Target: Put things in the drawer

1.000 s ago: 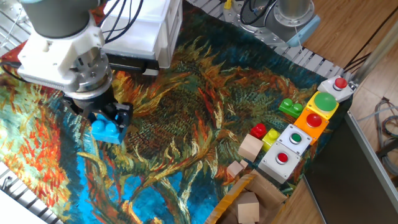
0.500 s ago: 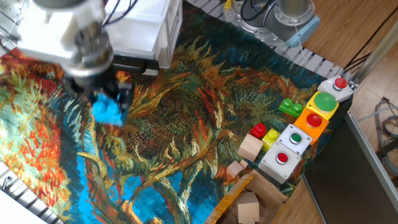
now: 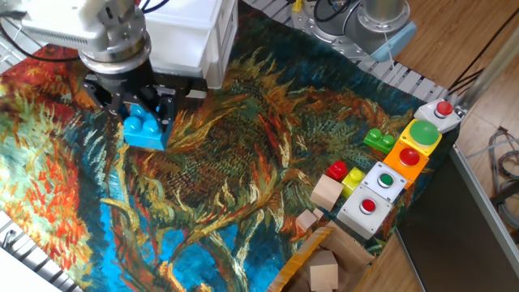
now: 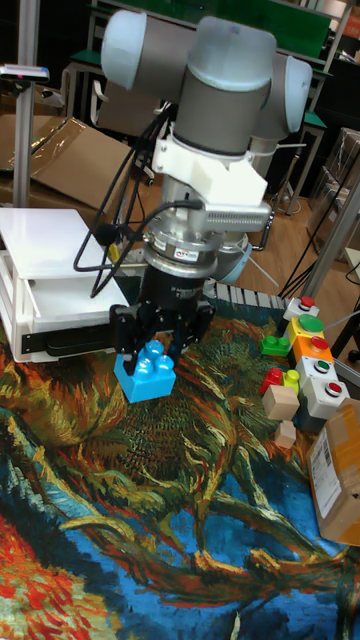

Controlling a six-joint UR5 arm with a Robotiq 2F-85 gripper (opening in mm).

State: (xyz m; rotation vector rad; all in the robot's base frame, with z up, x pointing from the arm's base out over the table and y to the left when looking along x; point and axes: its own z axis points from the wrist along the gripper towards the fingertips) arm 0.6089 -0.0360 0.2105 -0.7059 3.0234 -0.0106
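Observation:
My gripper (image 3: 139,113) is shut on a bright blue studded brick (image 3: 146,129) and holds it well above the sunflower-patterned cloth. In the tall fixed view the brick (image 4: 143,373) hangs between the black fingers (image 4: 125,338), slightly tilted. The white box cabinet (image 3: 188,39) stands right behind the gripper at the back left. The tall fixed view shows the cabinet (image 4: 45,290) left of the brick, with a long black handle along its base. The arm leaves the cabinet's front clear there, so I can make out the drawer and its handle.
On the right lie a green brick (image 3: 378,139), a red brick (image 3: 337,171), a yellow brick (image 3: 354,177) and wooden blocks (image 3: 326,193). A button box (image 3: 397,174) runs along the right edge. A cardboard box (image 3: 320,261) sits at the front.
The gripper has carried the blue brick back and slightly right, toward the white cabinet. Its hold on the brick is unchanged.

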